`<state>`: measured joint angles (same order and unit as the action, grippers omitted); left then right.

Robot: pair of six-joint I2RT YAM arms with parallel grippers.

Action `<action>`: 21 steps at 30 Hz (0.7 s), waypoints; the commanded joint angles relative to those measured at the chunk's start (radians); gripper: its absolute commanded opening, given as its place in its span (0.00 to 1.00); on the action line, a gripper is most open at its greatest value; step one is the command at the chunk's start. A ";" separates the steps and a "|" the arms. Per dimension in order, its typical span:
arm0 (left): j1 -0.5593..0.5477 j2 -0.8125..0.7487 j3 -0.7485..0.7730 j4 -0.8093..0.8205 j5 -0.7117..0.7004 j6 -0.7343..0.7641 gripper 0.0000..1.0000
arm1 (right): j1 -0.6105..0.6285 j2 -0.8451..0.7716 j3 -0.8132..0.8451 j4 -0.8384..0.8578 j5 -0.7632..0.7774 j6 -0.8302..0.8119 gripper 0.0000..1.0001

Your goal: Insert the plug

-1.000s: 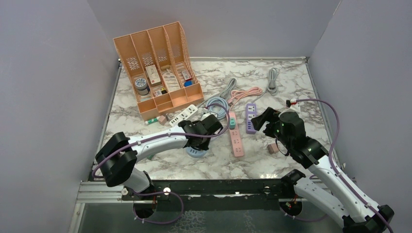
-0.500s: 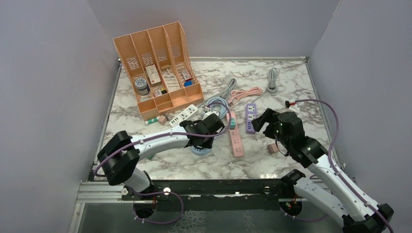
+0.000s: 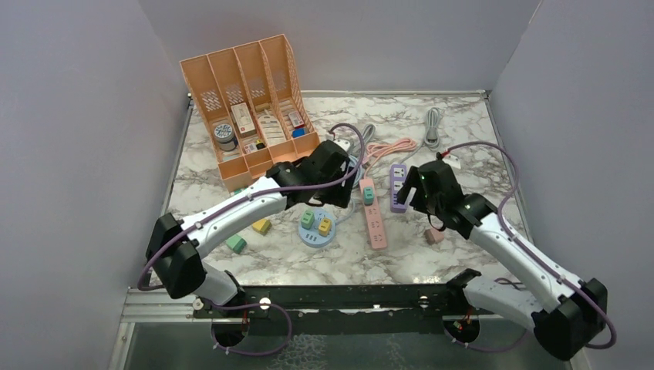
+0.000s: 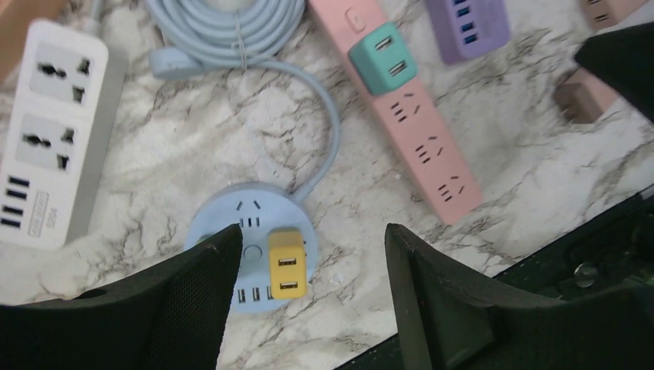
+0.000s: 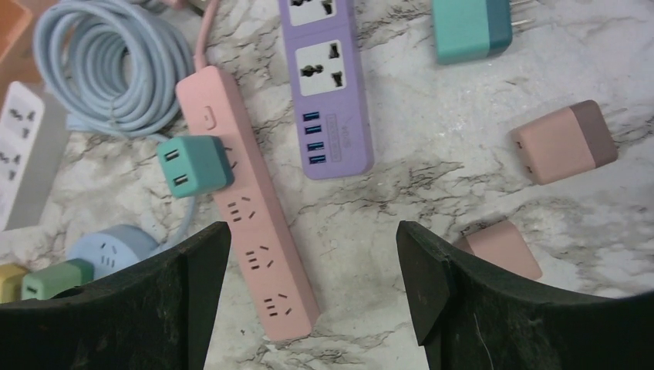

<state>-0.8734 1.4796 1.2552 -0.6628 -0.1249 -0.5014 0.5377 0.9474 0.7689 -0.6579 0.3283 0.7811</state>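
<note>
- Task item: the yellow cube-shaped plastic charger plug (image 4: pixel 286 262) stands upright in the round light-blue plastic socket hub (image 4: pixel 270 204). A green cube-shaped plug (image 3: pixel 308 219) sits beside it in the same hub. The yellow plug appears fully seated, so its insertion is judged complete.
- Left gripper (image 4: pixel 312 231): the jaws are partly spread and hold nothing. They hang above the hub without touching it. The gap is judged wide enough to clear the yellow plug without dragging it out.
- Left arm pose: stretched forward and inward over the white marble-pattern tabletop (image 3: pixel 370 266), with the wrist raised and pointing down.
- Right gripper (image 5: pixel 308 231): the jaws are spread wide and empty. They hang to the right of the long pink plastic power strip (image 5: pixel 262 262), which carries a teal cube plug (image 5: pixel 194 164). The purple power strip (image 5: pixel 328 108) lies alongside.
- Right arm pose: elbow bent, forearm reaching toward the centre, wrist tilted down.
- This is judged a search position. A loose pink-and-brown cube plug (image 5: pixel 563 142) and a second pink plug (image 5: pixel 497 248) lie on the marble nearby, in no socket.
</note>
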 commanded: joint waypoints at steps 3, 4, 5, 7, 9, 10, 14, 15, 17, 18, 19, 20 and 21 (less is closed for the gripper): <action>0.055 -0.094 0.019 0.132 0.140 0.141 0.71 | -0.157 0.168 0.131 -0.068 0.059 -0.030 0.80; 0.056 -0.115 0.000 0.169 0.155 0.146 0.71 | -0.185 0.188 0.138 -0.048 0.035 -0.052 0.80; 0.057 -0.134 -0.027 0.208 0.165 0.144 0.72 | -0.203 0.207 0.142 -0.023 0.020 -0.077 0.80; 0.058 -0.167 -0.065 0.269 0.183 0.124 0.74 | -0.229 0.252 0.146 0.020 0.005 -0.122 0.82; 0.060 -0.184 -0.081 0.300 0.214 0.110 0.75 | -0.259 0.312 0.162 0.037 -0.010 -0.153 0.82; 0.060 -0.191 -0.090 0.310 0.231 0.108 0.76 | -0.275 0.346 0.173 0.036 -0.016 -0.159 0.82; 0.062 -0.206 -0.131 0.334 0.279 0.113 0.77 | -0.347 0.460 0.191 0.061 -0.049 -0.229 0.82; 0.063 -0.208 -0.142 0.341 0.281 0.110 0.78 | -0.363 0.484 0.196 0.066 -0.051 -0.241 0.81; 0.063 -0.218 -0.160 0.353 0.282 0.100 0.79 | -0.397 0.523 0.203 0.090 -0.074 -0.280 0.81; 0.063 -0.223 -0.167 0.358 0.286 0.095 0.80 | -0.409 0.539 0.207 0.106 -0.090 -0.305 0.80; 0.064 -0.227 -0.171 0.363 0.289 0.089 0.83 | -0.417 0.554 0.212 0.121 -0.106 -0.329 0.80; 0.064 -0.231 -0.177 0.368 0.291 0.086 0.84 | -0.421 0.571 0.217 0.135 -0.116 -0.350 0.79; 0.063 -0.234 -0.184 0.372 0.292 0.087 0.85 | -0.424 0.587 0.223 0.148 -0.123 -0.369 0.79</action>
<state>-0.8135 1.2888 1.0882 -0.3519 0.1223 -0.4015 0.1352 1.4925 0.9466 -0.5995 0.2668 0.5247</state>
